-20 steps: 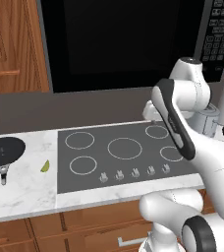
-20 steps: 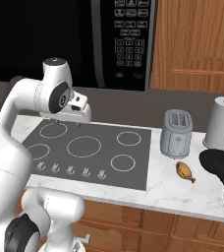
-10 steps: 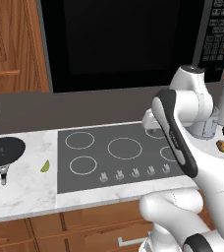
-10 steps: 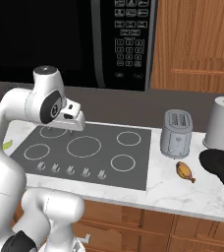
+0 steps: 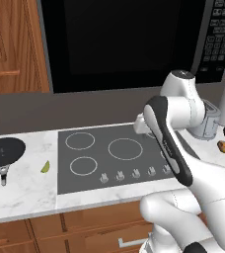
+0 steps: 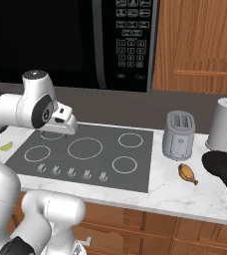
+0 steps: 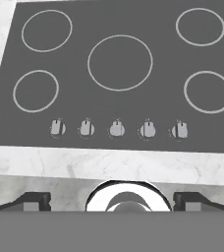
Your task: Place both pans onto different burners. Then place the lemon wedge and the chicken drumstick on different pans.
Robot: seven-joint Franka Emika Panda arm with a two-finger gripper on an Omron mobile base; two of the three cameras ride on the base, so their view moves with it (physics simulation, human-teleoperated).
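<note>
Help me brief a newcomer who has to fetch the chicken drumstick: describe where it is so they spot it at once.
Start at the dark cooktop and move right onto the marble counter. In front of the silver toaster, beside a black pan, lies the chicken drumstick. It is the one small golden-brown piece, tapering to a narrow bone end.

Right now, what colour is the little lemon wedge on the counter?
Yellow-green; the lemon wedge shows best in the left base view, on the white marble.
</note>
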